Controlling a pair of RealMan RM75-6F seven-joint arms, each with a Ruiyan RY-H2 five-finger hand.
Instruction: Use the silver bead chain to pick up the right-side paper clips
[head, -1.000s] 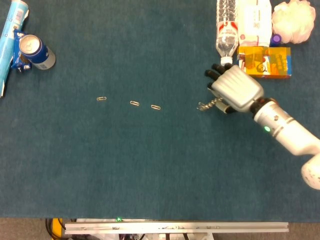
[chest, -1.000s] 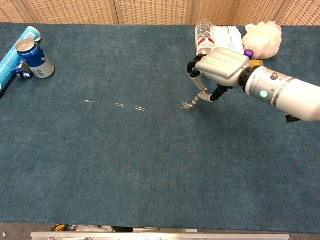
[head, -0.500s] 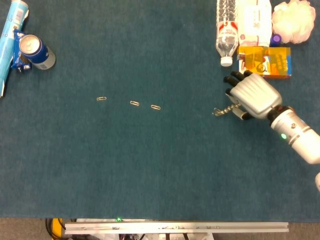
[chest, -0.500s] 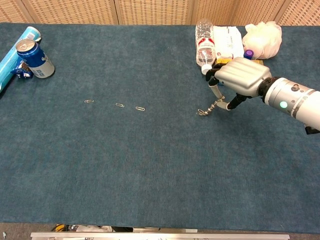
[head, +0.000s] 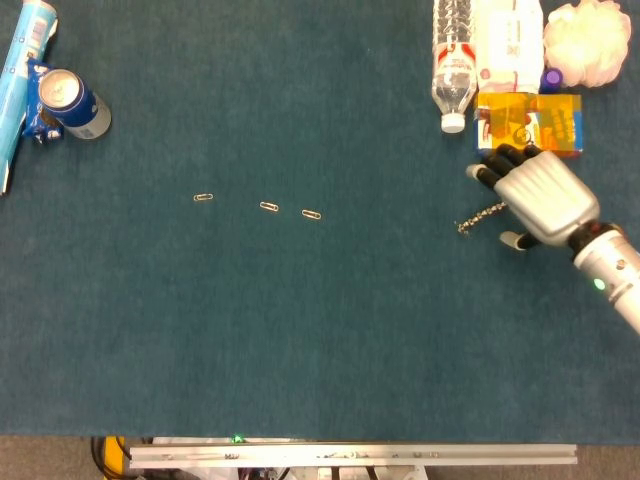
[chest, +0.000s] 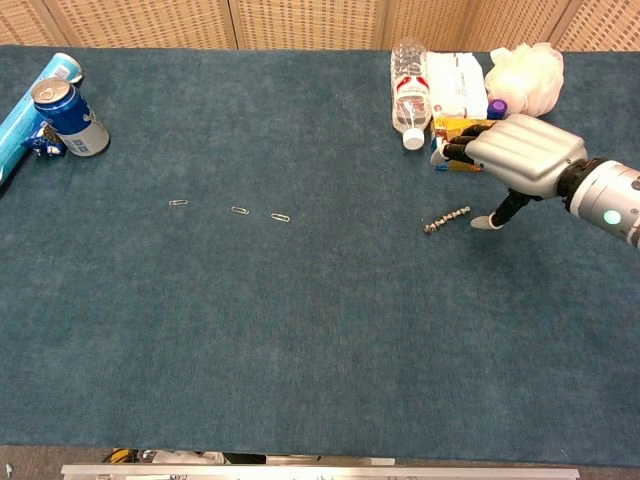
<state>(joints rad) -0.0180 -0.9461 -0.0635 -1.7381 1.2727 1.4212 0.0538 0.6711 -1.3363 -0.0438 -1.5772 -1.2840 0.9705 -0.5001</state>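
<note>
Position change first: against the earlier frames, we find the right hand (chest: 520, 155) drawn back toward the right edge of the table (chest: 320, 340), and the chain (chest: 446, 218) has travelled with it, well away from the three clips (head: 265, 205). In the chest view the chain lies flat on the cloth, just left of the one fingertip (chest: 484, 223) that reaches down to the table; earlier it hung from under the palm. We see no finger closed around the chain in that view, and the other fingers stretch out past the front of the palm. In the head view the chain (head: 481, 217) runs up to the edge of the hand (head: 540, 195), so we cannot tell there whether contact remains. The clips lie in a row and have not shifted; the rightmost clip (chest: 280, 217) is untouched.

Hidden or unclear: the palm covers the underside of the fingers. The forearm is cut off at the frame edge. The left hand appears in neither view. Clip detail is too small to resolve.
</note>
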